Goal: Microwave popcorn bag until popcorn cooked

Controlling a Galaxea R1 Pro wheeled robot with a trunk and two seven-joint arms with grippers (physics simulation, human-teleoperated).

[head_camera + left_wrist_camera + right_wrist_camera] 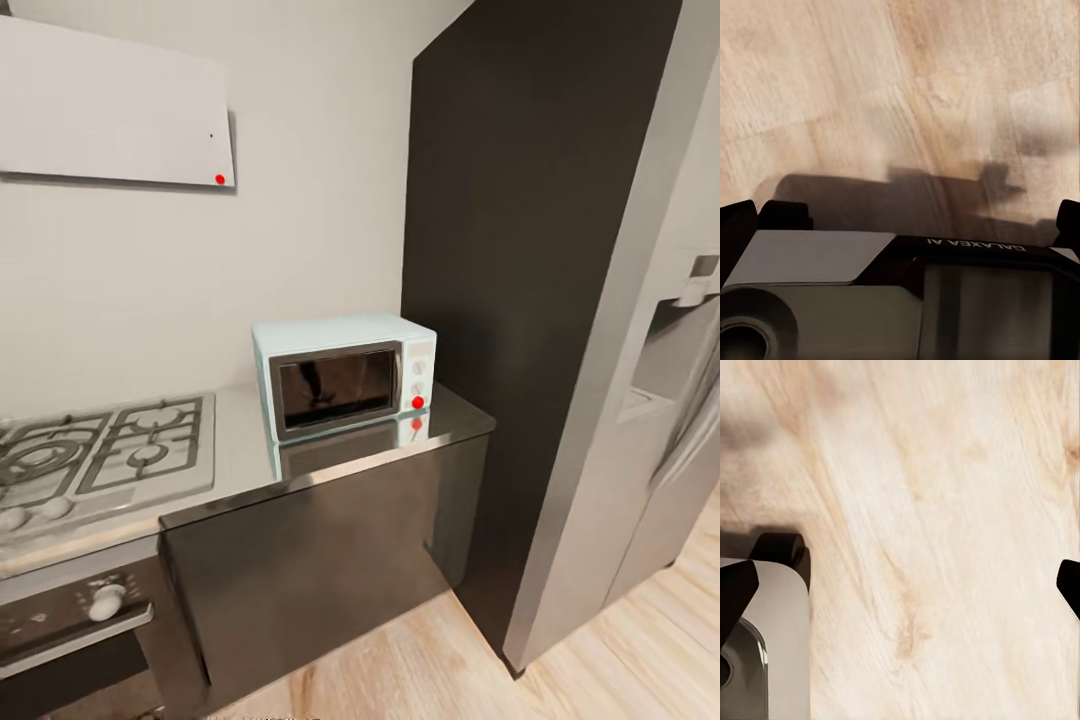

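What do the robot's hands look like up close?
Each gripper has black, pointed fingertips at the edges of its wrist view. The left gripper view shows grey and black robot body panels with white "GALAXEA AI" lettering, seen upside down.

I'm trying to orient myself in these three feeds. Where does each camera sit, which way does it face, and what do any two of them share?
Head view: on the robot's head, facing forward and down at the microwave on the countertop, the gas hob beside it.
Left wrist view: near the left end effector, facing down at the wooden floor; dark fingertips and grey robot body show.
Right wrist view: near the right end effector, facing the floor; fingertips spread wide.
Shared: both wrist views show the floor.
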